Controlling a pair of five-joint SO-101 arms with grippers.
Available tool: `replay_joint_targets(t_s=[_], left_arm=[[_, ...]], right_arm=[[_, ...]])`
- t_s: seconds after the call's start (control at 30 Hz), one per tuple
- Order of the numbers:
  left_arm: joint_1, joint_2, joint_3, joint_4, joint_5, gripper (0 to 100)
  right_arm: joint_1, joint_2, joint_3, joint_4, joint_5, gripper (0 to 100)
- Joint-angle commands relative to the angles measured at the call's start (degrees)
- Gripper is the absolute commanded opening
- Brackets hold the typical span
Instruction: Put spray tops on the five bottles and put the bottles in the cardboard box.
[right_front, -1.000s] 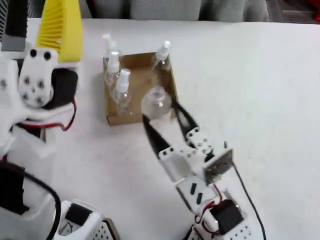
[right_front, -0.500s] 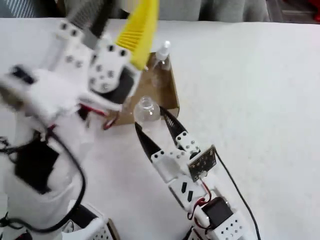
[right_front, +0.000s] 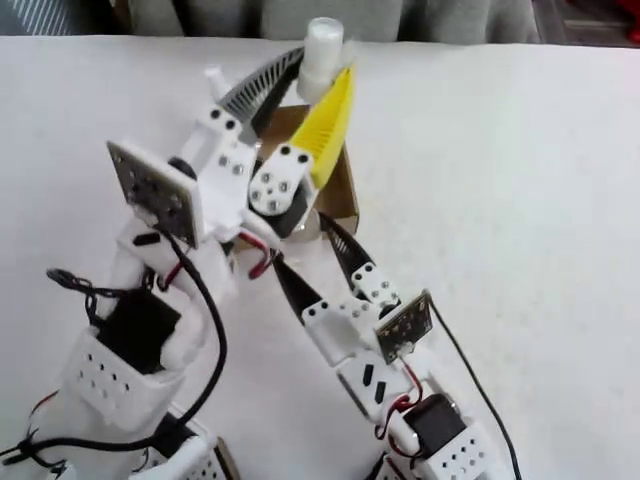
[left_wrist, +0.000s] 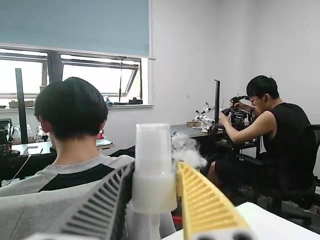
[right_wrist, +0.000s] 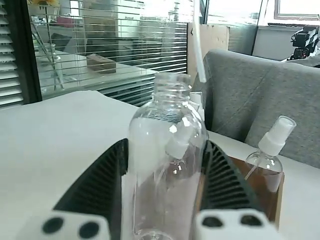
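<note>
Left gripper (left_wrist: 152, 189) is clamped on a white spray top (left_wrist: 152, 167), held high over the cardboard box (right_front: 346, 192). Right gripper (right_wrist: 166, 147) has its black fingers closed around a clear uncapped bottle (right_wrist: 167, 170), held upright just in front of the box, with the spray top's thin dip tube (right_wrist: 198, 45) hanging close by its open neck. Behind it, a capped bottle (right_wrist: 265, 160) stands inside the box, which sits on the white table (right_front: 520, 180).
</note>
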Motion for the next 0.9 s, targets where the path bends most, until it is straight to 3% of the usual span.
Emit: replay_joint_targets(t_s=[0.0, 0.37, 0.53, 0.73, 0.87], left_arm=[[0.9, -4.5, -0.1, -1.4, -0.4, 2], [0.9, -6.0, -2.5, 6.2, -0.6, 2], [0.9, -6.0, 0.0, 6.1, -5.1, 2], [0.9, -6.0, 1.4, 5.7, -5.1, 2], [-0.9, -5.8, 1.3, 1.4, -4.9, 2]], right_arm=[[0.0, -0.5, 1.3, -1.0, 0.7, 3.1], [0.0, -0.5, 1.3, 0.0, 0.7, 3.1], [0.0, -0.5, 1.3, 0.0, 0.8, 3.1], [0.0, -0.5, 1.3, 0.1, 0.8, 3.1], [0.0, -0.5, 1.3, 0.1, 0.8, 3.1]])
